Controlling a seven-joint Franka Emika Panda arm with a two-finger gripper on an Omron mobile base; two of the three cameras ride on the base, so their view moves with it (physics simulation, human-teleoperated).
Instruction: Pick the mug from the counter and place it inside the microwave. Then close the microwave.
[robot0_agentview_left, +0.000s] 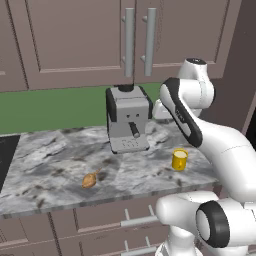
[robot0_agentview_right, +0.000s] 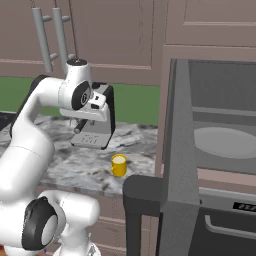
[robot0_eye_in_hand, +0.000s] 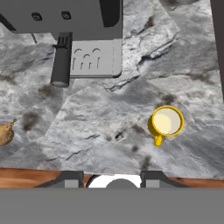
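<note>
The small yellow mug (robot0_agentview_left: 179, 159) (robot0_agentview_right: 119, 165) (robot0_eye_in_hand: 165, 123) stands upright on the marbled counter (robot0_agentview_left: 55, 155) (robot0_agentview_right: 75, 167) (robot0_eye_in_hand: 109, 100), near its front right end. My gripper (robot0_eye_in_hand: 113, 178) hangs high above the counter and looks down, with the mug ahead and to the right of its fingertips. The fingertips (robot0_eye_in_hand: 72, 177) stand apart with nothing between them. The microwave (robot0_agentview_right: 225, 125) is to the right of the counter. Its door (robot0_agentview_right: 177, 150) is swung open, and a round plate lies inside.
A grey coffee machine (robot0_agentview_left: 128, 120) (robot0_agentview_right: 95, 131) (robot0_eye_in_hand: 65, 26) stands at the back of the counter, behind my hand. A brown food item (robot0_agentview_left: 90, 180) (robot0_eye_in_hand: 4, 133) lies to the left. An oven (robot0_agentview_right: 225, 220) sits below the microwave. Wall cabinets (robot0_agentview_left: 75, 40) hang above.
</note>
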